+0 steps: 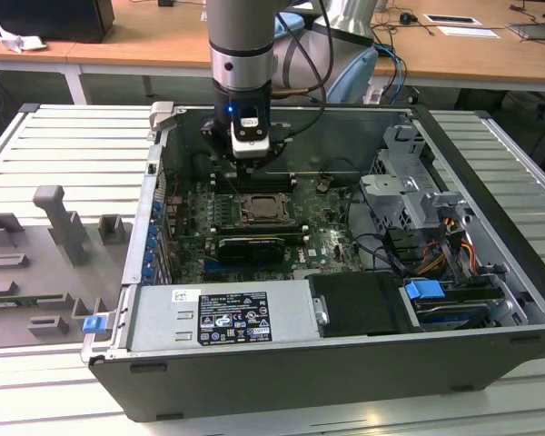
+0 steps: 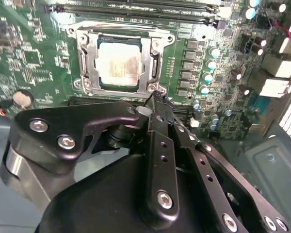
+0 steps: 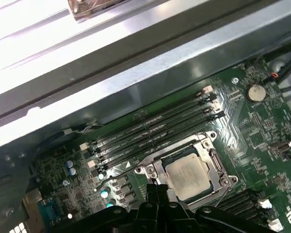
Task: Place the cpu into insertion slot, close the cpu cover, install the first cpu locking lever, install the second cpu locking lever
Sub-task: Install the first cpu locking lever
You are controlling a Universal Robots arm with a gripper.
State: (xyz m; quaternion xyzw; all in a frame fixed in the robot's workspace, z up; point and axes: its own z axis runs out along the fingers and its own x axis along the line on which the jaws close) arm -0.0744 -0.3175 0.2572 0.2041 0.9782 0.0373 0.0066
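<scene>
The cpu (image 2: 117,65) lies flat in the insertion slot (image 2: 157,90) on the green board, its pale metal face up. The silvery cpu cover (image 2: 89,58) lies down around it, and the chip shows through the square cut-out. My gripper (image 2: 154,95) is shut with nothing between its fingers, its tip right at one corner of the socket frame. In the first wrist view the gripper (image 3: 155,187) sits at the socket's edge beside the cpu (image 3: 186,172). In the exterior view the gripper (image 1: 247,171) hangs just behind the socket and the cpu (image 1: 259,209).
Long memory slots (image 3: 155,128) run beside the socket. A black expansion card (image 1: 245,247) stands in front of it, with the power supply (image 1: 222,313) nearer still. A metal drive cage (image 1: 404,191) and cables fill the exterior view's right. Grey fixtures (image 1: 59,222) lie outside the case.
</scene>
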